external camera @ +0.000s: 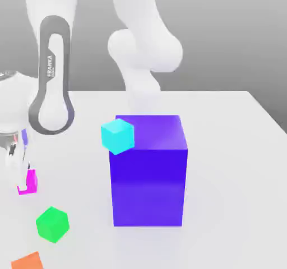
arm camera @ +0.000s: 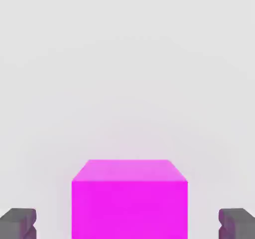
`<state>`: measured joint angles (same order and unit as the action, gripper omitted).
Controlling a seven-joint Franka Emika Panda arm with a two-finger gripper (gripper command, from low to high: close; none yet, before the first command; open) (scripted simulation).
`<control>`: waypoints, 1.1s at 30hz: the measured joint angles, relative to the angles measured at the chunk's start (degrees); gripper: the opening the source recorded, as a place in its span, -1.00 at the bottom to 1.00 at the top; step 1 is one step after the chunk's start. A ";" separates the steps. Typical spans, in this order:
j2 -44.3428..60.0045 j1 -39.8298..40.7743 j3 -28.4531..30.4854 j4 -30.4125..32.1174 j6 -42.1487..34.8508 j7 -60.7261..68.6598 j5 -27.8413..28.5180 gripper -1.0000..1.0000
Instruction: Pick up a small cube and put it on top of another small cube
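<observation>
Orange and flat-sided, a partly visible block point(external camera: 28, 261) lies nearest, at the exterior view's left. The gripper point(arm camera: 127, 224) has its jaws spread, the small plain magenta cube point(arm camera: 129, 210) between them, with a gap on either side. Near that cube sits one small green cube point(external camera: 52, 225). Farther right stands one big purple-blue block point(external camera: 148, 186), taller than the cubes; one small cyan cube point(external camera: 117, 136) overlaps its upper left edge, resting place unclear. Three small cubes, two blocks, one white table point(external camera: 235, 178).
</observation>
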<state>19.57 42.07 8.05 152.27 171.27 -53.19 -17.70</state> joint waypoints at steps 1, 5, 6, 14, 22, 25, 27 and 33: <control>0.00 0.00 0.00 0.00 0.00 -0.01 0.01 -1.00; 0.61 0.54 -0.61 -0.14 0.52 0.15 -0.21 -1.00; -0.09 0.03 -0.02 0.03 -0.03 -0.14 0.14 -1.00; -12.55 -5.76 7.11 2.45 -9.91 -12.06 11.46 -1.00; -13.75 -11.20 5.89 0.54 -13.14 -30.53 11.94 -1.00; -14.10 -13.23 5.34 -0.23 -14.23 -37.73 12.27 -1.00; -14.36 -14.53 4.94 -0.74 -14.96 -42.57 12.54 -1.00; -15.15 -18.63 3.99 -2.25 -17.13 -57.39 13.75 -1.00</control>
<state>4.41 23.44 12.04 150.02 154.15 -110.58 -3.95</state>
